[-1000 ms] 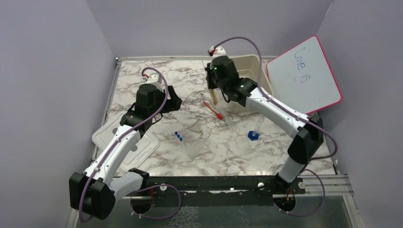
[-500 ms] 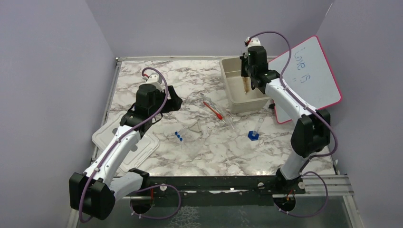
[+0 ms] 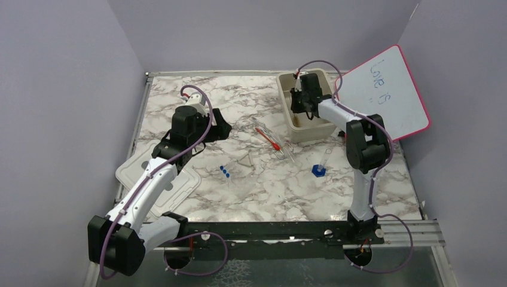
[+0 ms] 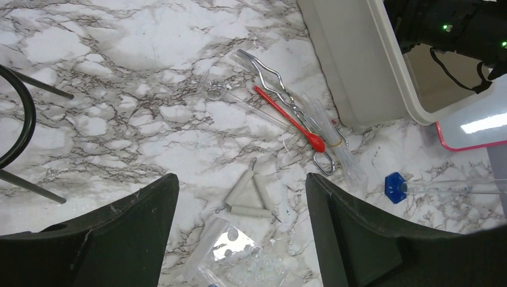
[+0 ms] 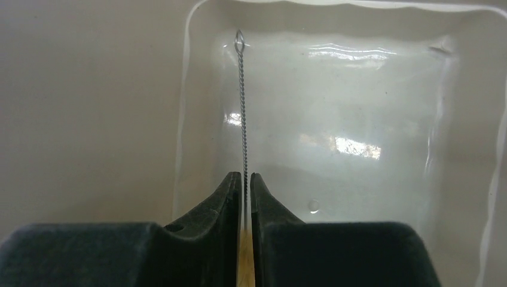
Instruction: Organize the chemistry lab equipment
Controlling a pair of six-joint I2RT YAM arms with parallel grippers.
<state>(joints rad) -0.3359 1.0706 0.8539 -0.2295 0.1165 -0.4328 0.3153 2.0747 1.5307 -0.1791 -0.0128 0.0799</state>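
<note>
Marbled table (image 3: 269, 191), purple walls. Right gripper (image 5: 246, 179) down inside beige tub (image 3: 308, 133) at far right, just opening around twisted wire stem of tan-bristled wire brush (image 5: 243, 107). Bristles mostly hidden between fingers; contact with tub floor unclear. Left gripper (image 4: 239, 185) spread wide, empty, above table left of centre. Red-tipped dropper (image 4: 293, 119) lies against metal wire clamp (image 4: 269, 69) just left of tub. Blue hexagonal-based piece (image 4: 394, 186) nearer, to right.

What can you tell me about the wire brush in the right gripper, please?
The wire brush is a thin twisted metal stem ending in a small loop, with tan bristles just showing at its gripped end. The right gripper is starting to open its jaws around it, over the beige tub floor. Whether the loop touches the tub cannot be told.
</note>
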